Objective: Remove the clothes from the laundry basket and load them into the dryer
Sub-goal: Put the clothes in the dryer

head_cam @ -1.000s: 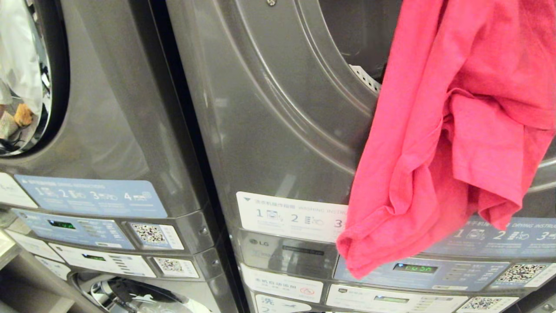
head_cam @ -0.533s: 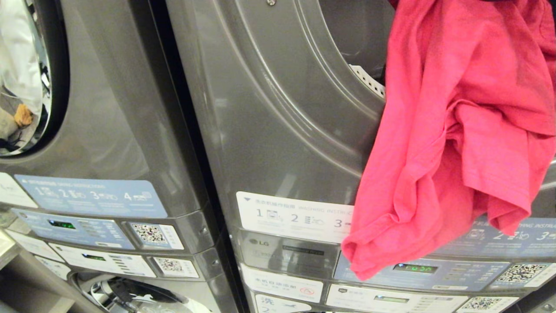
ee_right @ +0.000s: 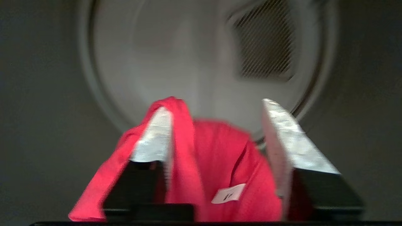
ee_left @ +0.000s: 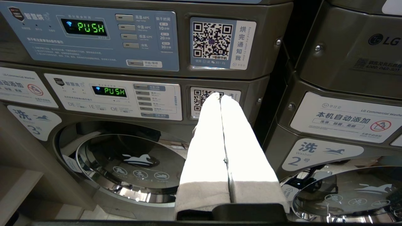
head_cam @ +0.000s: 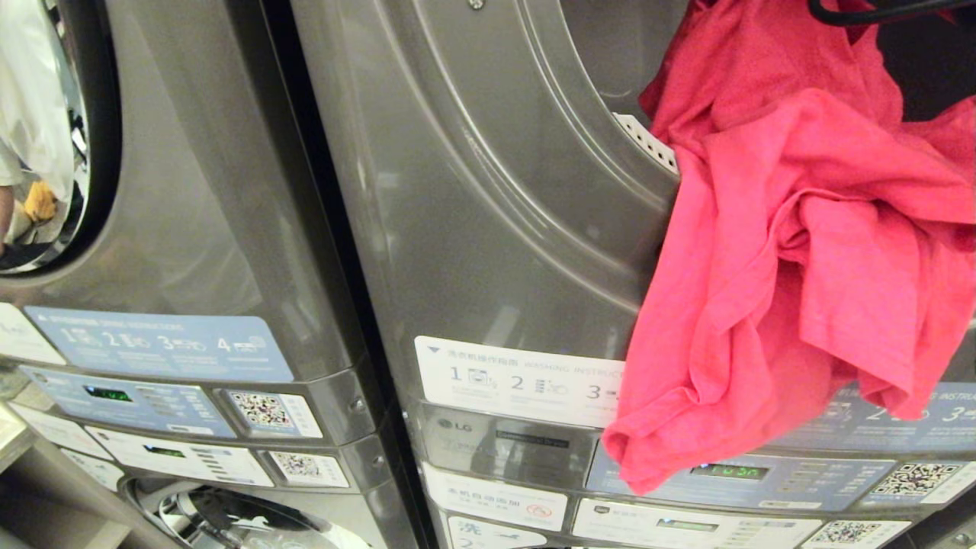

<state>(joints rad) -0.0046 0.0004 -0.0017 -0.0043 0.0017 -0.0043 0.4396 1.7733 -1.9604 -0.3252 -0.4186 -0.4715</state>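
The red T-shirt (head_cam: pixel 793 252) is draped over the lower rim of the open dryer (head_cam: pixel 488 191) doorway, its long axis running down from the drum mouth to the control panel (head_cam: pixel 732 476). The upper part is bunched inside the opening, while the bulk hangs outside down the grey front, and its lowest folded corner points down and toward the left, just over the lit display. In the right wrist view the right gripper (ee_right: pixel 216 125) is aimed straight into the drum, facing the round back wall with its slatted vent (ee_right: pixel 267 47). Its fingers stand apart with a clear gap between them, and red cloth (ee_right: pixel 216 175) with a white label lies slack in that gap and is looped over one finger; nothing is pinched. In the head view only a black cable at the top right edge shows of this arm. The left gripper (ee_left: pixel 220 97) sits low with fingers pressed together, pointing at the QR sticker of the neighbouring stacked machine (ee_left: pixel 125 94), above its round glass door.
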